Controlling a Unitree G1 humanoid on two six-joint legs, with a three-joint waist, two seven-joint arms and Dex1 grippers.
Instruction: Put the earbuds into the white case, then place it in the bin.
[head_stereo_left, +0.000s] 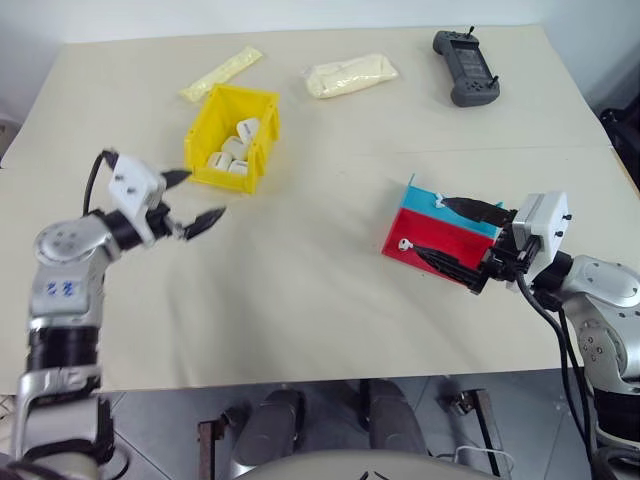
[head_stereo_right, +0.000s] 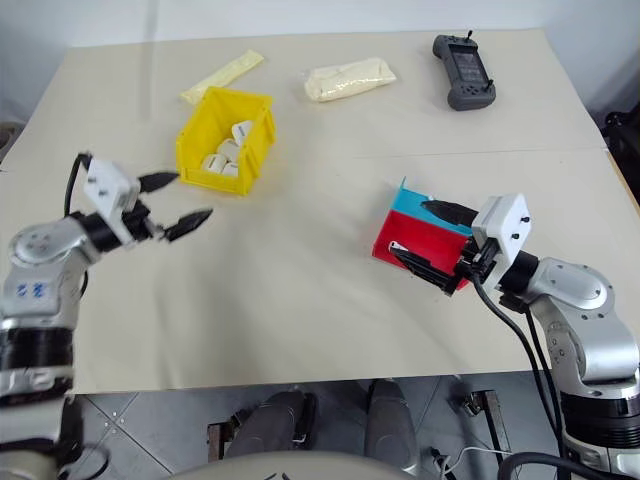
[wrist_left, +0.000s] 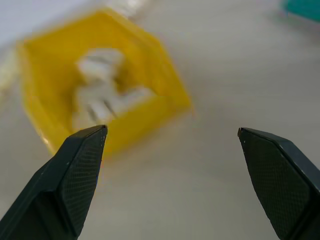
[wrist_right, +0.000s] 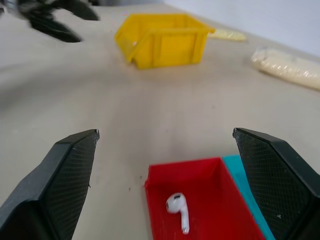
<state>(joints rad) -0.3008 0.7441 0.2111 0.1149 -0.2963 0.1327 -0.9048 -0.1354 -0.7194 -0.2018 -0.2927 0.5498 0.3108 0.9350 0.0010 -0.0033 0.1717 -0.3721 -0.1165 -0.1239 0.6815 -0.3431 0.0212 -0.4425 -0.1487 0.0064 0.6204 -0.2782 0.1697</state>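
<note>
The yellow bin stands at the table's left-centre, with several white cases lying inside it. My left gripper hovers open and empty just in front of the bin, pointing toward it. On the right, my right gripper is open, its fingers reaching over a red-and-teal tray. One earbud lies on the floor of the red half, below and between my right gripper's tips, untouched. A second small white piece sits at the teal half's edge; I cannot tell what it is.
Two pale yellowish packets lie at the back of the table. A black handheld controller rests at the back right. Bare tabletop lies between bin and tray. The table's front edge runs close below both arms.
</note>
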